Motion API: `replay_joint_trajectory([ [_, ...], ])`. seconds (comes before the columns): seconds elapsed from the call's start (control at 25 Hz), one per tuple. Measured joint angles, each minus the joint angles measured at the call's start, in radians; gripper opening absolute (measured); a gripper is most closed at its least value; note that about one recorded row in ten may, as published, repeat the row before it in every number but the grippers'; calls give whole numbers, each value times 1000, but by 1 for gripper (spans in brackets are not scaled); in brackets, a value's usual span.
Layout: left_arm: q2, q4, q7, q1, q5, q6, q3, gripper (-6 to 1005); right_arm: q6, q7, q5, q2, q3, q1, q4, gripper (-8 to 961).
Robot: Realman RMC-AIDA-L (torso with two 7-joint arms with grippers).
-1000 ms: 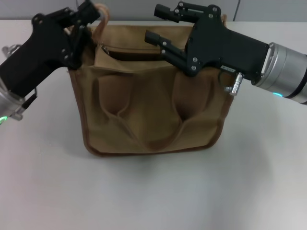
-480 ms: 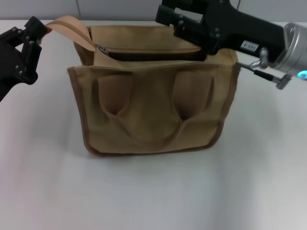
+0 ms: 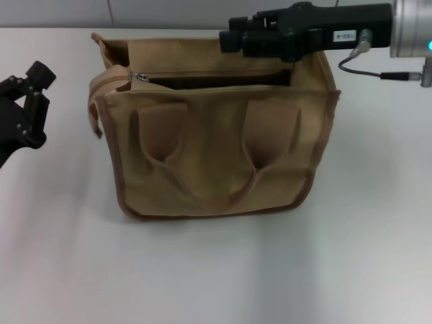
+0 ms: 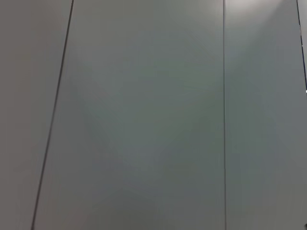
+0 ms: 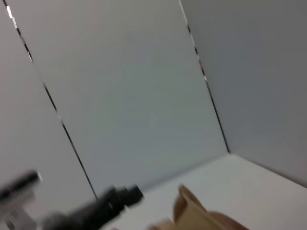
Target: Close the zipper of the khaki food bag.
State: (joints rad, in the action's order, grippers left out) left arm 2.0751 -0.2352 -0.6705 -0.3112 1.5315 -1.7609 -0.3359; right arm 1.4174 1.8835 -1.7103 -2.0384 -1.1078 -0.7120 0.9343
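Observation:
The khaki food bag (image 3: 216, 162) stands upright in the middle of the white table in the head view. Its zipper (image 3: 216, 79) lies open along the top, showing a dark gap. The silver pull tab (image 3: 138, 76) sits at the left end. A khaki strap (image 3: 94, 101) hangs loose over the bag's left corner. My left gripper (image 3: 25, 75) is nearly closed and empty, well left of the bag. My right gripper (image 3: 227, 35) hovers above the bag's back edge, pointing left, open and holding nothing. A corner of the bag (image 5: 192, 215) shows in the right wrist view.
The white table (image 3: 216, 270) stretches bare in front of the bag and to both sides. A grey panelled wall (image 4: 144, 115) fills the left wrist view. In the right wrist view, a blurred dark shape (image 5: 110, 201) lies beyond the bag.
My left gripper pulled away to the left and down, letting go of the strap, which dropped over the bag's corner. My right gripper turned above the bag's rear edge.

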Motion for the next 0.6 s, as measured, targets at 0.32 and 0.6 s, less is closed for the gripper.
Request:
replay_joint_trajectory([
  [0.32, -6, 11, 9, 8, 38, -3, -27, 50, -76, -173, 58, -46, -48, 33, 45, 422],
  [0.6, -9, -122, -39, 27, 85, -7, -55, 87, -63, -292, 237, -44, -44, 91, -37, 422],
])
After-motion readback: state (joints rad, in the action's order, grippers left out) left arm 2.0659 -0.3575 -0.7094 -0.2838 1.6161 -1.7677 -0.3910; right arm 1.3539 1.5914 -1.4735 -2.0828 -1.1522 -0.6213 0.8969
